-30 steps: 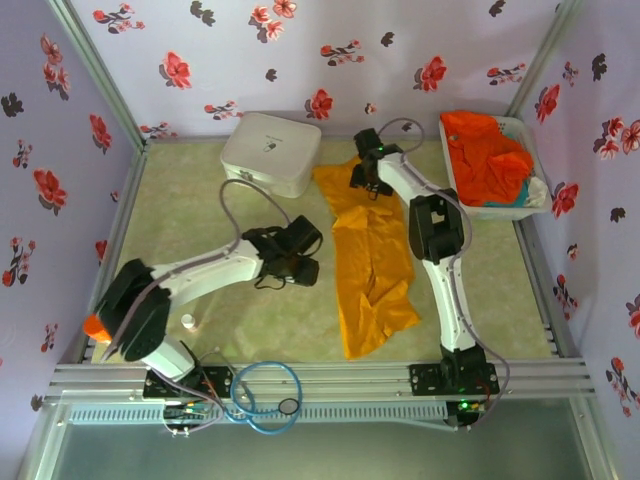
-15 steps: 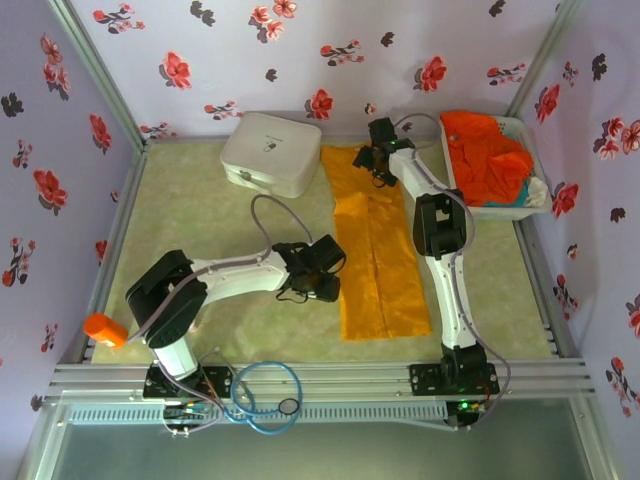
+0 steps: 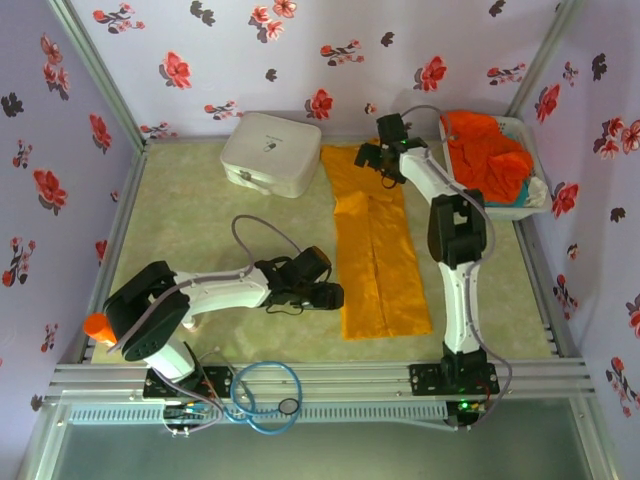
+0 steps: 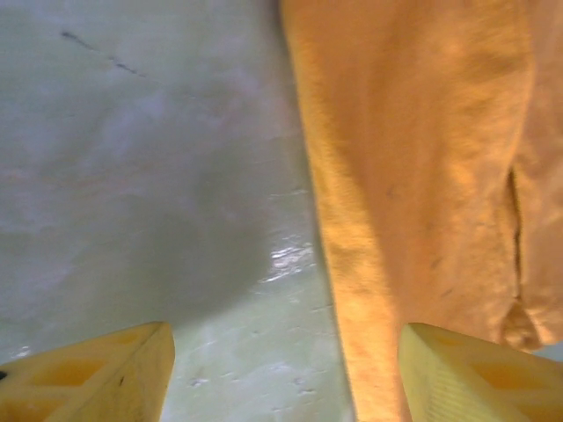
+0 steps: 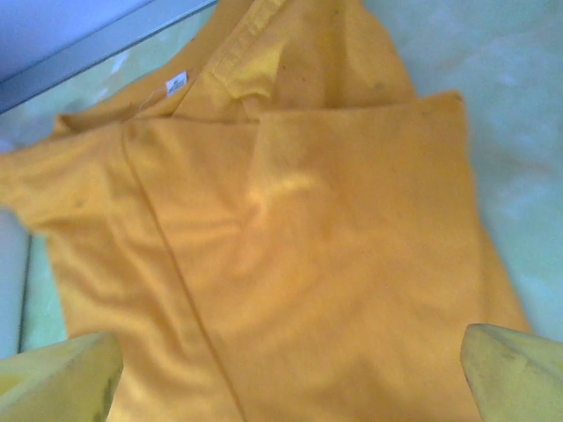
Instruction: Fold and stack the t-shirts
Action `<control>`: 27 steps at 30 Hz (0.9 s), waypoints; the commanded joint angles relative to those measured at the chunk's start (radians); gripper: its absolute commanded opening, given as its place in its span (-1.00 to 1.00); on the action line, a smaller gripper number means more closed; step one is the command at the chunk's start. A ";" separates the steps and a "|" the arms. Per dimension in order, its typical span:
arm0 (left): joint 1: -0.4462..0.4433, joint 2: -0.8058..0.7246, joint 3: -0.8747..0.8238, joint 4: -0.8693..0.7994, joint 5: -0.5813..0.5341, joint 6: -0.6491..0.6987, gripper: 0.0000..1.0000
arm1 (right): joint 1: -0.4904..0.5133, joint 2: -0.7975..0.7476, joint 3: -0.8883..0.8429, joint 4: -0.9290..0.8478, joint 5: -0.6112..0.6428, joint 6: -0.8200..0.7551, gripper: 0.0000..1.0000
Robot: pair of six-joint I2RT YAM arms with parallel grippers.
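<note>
- Two t-shirts to place. Starting from the biggest thing?
- Beginning with the table (image 3: 200, 220), pale green. Found the golden yellow-orange t-shirt (image 3: 375, 250) flat on it, folded lengthwise into a long strip, running from the far edge toward the near edge, right of centre.
- And the other?
- Found the red-orange t-shirt (image 3: 485, 155) bunched in the white basket (image 3: 500, 213) at the far right corner.
- Anything beside the strip?
- Noted the white rounded-square case (image 3: 270, 150) at the far edge, just left of the strip's collar end.
- Grippers?
- Saw the left gripper (image 3: 325, 296) low at the strip's left side, toward the near edge, with yellow fingers (image 4: 88, 374) spread wide, gripping nothing, and bare table and the cloth's border between them. Saw the right gripper (image 3: 370, 158) over the collar end, likewise spread wide and holding nothing.
- Smaller still?
- Spotted the small orange cylinder (image 3: 97, 326) at the left edge, close to the near corner. Lastly, made out a white label (image 5: 176, 83) inside the collar.
</note>
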 commanded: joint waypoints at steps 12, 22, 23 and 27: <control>-0.097 0.044 -0.039 0.099 0.102 -0.144 0.09 | -0.007 -0.673 -0.791 -0.127 -0.109 0.103 0.53; -0.145 0.152 -0.025 0.187 0.124 -0.236 -0.20 | -0.011 -1.047 -1.133 -0.246 -0.055 0.215 0.36; -0.145 0.157 -0.023 0.186 0.123 -0.238 -0.23 | -0.012 -1.066 -1.153 -0.248 -0.062 0.224 0.35; -0.143 0.153 -0.014 0.149 0.101 -0.223 -0.37 | -0.011 -1.105 -1.217 -0.267 -0.084 0.239 0.25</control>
